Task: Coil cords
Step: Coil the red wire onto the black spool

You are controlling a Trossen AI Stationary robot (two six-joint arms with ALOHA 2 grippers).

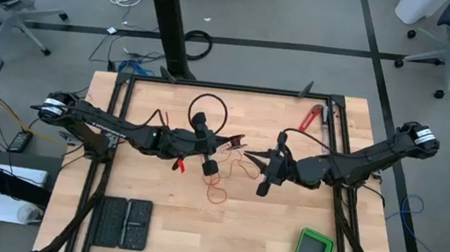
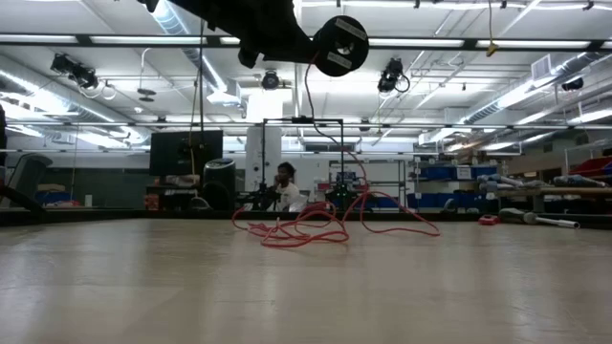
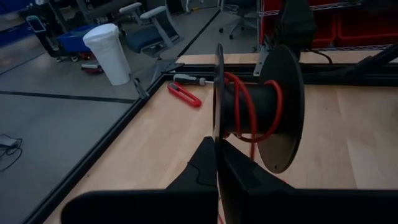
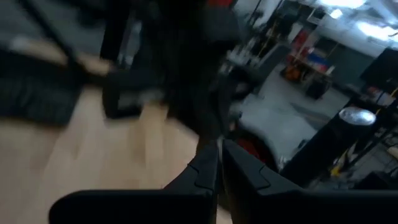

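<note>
Reaching in from opposite sides of the table (image 1: 152, 229), both dark arms met near its middle, wrists held above the wood. The left gripper (image 3: 217, 146) had its jaws pressed together on the rim of a black spool (image 3: 281, 106), clamping one flange between the fingers. Several turns of the red wire (image 3: 252, 102) lay wound around the spool's core. The rest of the wire trailed down to the tabletop, where it lay in loose red loops (image 2: 306, 229) between the two grippers, near the table's middle. The right gripper (image 4: 219, 152) hovered just beside the left one with its jaws nearly together; its wrist view was blurred, so whether it pinched the thin wire could not be told.

The surface was a pale butcher-block top edged by a black frame. On it lay one red-handled tool (image 1: 311, 117) near the far right rail, one black cable loop (image 1: 207, 107) at the far middle, one green box (image 1: 314, 250) at the near right corner and two flat black trays (image 1: 122, 221) at the near left. Beyond the table stretched a workshop with ceiling lights, shelving and office chairs; one person (image 2: 286, 187) sat at a desk in the background of the low view.
</note>
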